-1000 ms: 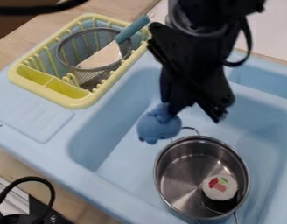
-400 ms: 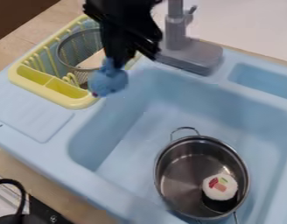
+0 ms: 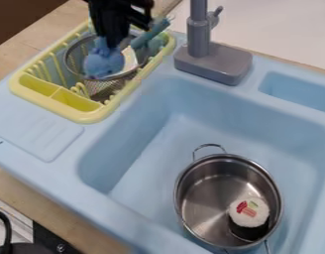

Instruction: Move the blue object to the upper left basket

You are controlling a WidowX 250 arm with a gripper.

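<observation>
At the upper left, my gripper (image 3: 110, 42) hangs over the yellow dish rack, shut on the blue plush object (image 3: 103, 63) by its top. The blue object is in front of the round mesh strainer (image 3: 102, 88) as seen from the camera; whether it touches the mesh I cannot tell. The strainer sits inside the yellow rack basket (image 3: 90, 117), with a teal-handled spatula (image 3: 149, 34) lying across it to the right.
A grey faucet (image 3: 213, 60) stands right of the rack on the sink's back edge. In the light blue sink (image 3: 135, 149), a metal pot (image 3: 211, 198) holds a white and black sushi-like toy (image 3: 249, 212).
The gripper has carried the blue object from above the sink basin up and left to over the rack. The pot and strainer have stayed put.
</observation>
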